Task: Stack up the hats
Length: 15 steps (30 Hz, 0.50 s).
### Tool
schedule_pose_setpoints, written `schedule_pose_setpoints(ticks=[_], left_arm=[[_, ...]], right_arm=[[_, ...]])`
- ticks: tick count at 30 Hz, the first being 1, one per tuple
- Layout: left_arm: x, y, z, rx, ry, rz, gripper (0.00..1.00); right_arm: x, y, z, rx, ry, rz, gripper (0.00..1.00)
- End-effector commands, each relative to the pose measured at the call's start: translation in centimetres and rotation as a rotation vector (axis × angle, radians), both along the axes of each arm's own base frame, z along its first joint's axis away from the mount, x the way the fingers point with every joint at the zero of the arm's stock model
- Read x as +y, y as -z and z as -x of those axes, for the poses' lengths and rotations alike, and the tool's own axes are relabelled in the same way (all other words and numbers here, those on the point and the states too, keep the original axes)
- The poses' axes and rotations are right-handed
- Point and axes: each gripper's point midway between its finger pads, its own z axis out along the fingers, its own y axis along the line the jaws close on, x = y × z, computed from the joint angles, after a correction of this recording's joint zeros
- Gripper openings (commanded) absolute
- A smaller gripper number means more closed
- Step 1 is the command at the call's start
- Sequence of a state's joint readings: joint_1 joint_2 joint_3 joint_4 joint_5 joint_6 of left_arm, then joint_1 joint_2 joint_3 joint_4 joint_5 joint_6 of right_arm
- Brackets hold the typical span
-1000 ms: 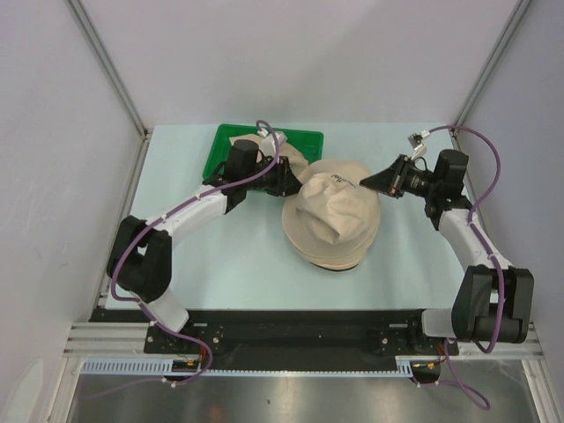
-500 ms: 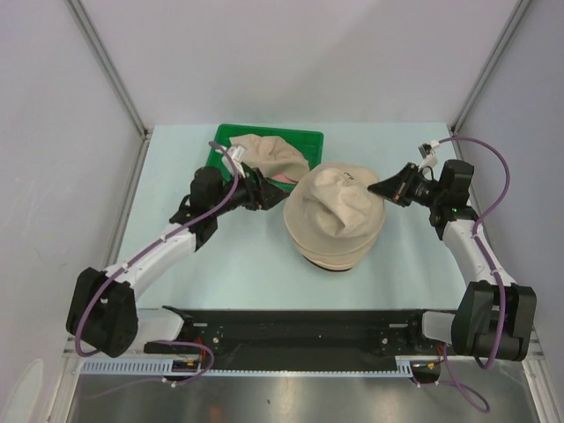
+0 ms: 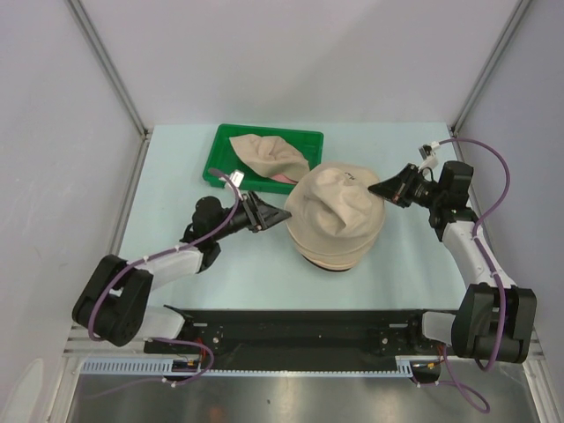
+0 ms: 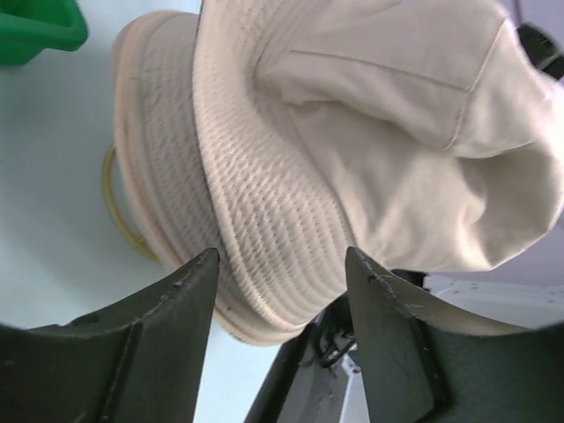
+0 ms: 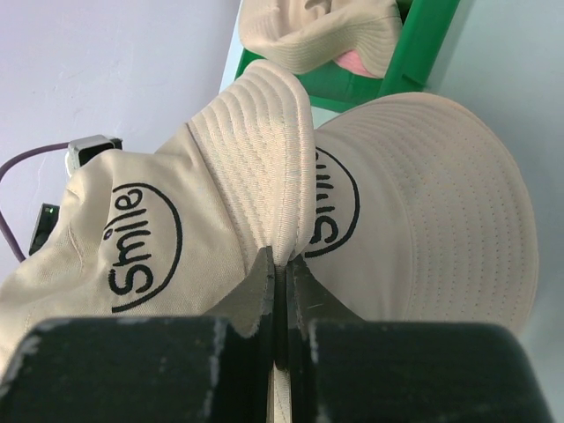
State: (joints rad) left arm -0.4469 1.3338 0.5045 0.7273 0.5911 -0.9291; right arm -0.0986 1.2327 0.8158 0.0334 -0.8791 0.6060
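The right gripper [image 5: 278, 263] is pinching, fingers pressed tight together, a fold of brim on the top hat [image 5: 220, 211] of the beige stack [image 3: 335, 220] sitting mid-table. The left gripper [image 4: 280, 256] is hovering just beside the stack's left edge, jaws apart and empty. Another hat [image 3: 269, 157] is lying in the green tray [image 3: 264, 129] behind

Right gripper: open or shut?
Shut. In the right wrist view the right gripper pinches a fold of the upper hat at its brim, jaws closed on it.
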Motion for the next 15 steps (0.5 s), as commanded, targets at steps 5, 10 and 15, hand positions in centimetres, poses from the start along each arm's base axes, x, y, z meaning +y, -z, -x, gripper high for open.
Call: schedule_pose_setpoints(ticks=[5, 10, 15], left_arm=[[-1.4, -3.3, 0.5, -0.042, 0.048, 0.208, 0.40], [-1.2, -6.0, 0.3, -0.065, 0.038, 0.337, 0.00], [-1.0, -8.6, 0.0, -0.126, 0.012, 0.337, 0.00]], right_arm=[[-0.4, 1.9, 0.7, 0.078, 0.045, 0.035, 0.00], [-0.7, -0.6, 0.6, 0.085, 0.101, -0.004, 0.00], [-0.9, -3.9, 1.4, 0.047, 0.143, -0.043, 0.00]])
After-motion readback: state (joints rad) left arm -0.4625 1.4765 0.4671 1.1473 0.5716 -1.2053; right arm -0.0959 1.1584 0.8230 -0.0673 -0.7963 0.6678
